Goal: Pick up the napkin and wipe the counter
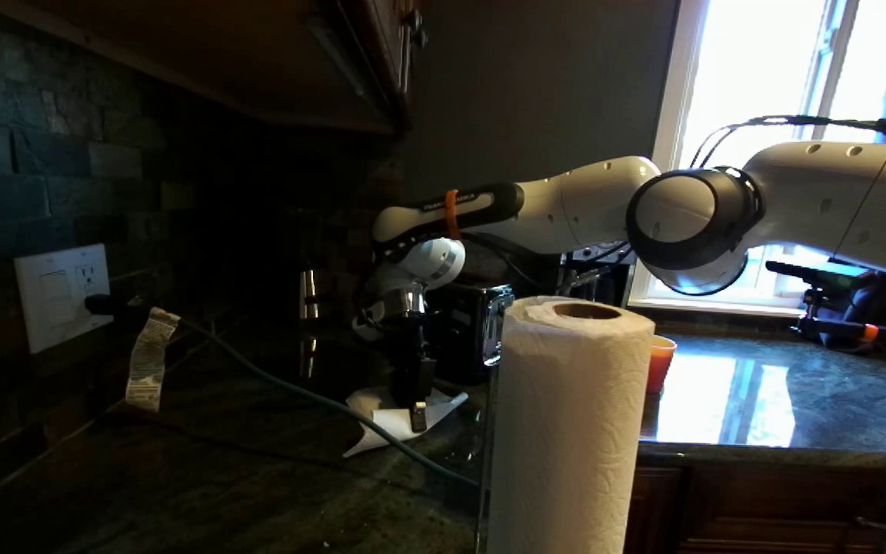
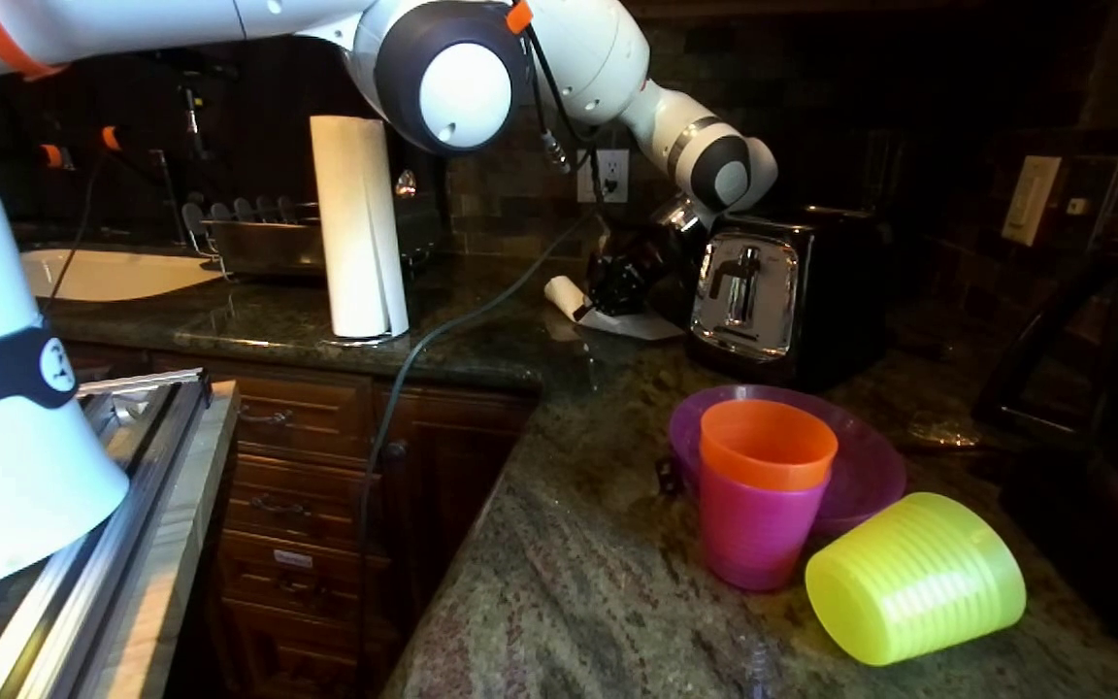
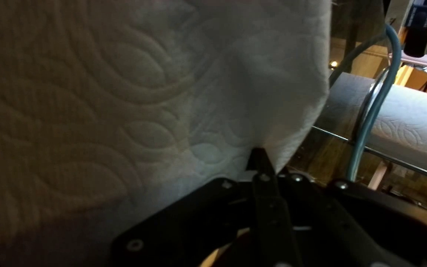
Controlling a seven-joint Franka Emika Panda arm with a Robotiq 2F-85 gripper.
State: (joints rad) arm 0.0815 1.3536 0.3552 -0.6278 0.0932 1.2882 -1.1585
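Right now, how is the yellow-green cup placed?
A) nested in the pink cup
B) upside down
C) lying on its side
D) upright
C: in an exterior view the yellow-green cup lies sideways on the counter, beside the upright pink cup.

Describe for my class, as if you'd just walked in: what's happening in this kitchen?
A robot arm has its gripper down at the counter, where it appears closed on a white napkin near its edge. The napkin lies beside the toaster, partly curled up. Whether wiping has begun can't be told. A yellow cup lies on its side near an orange cup nested in a pink cup.
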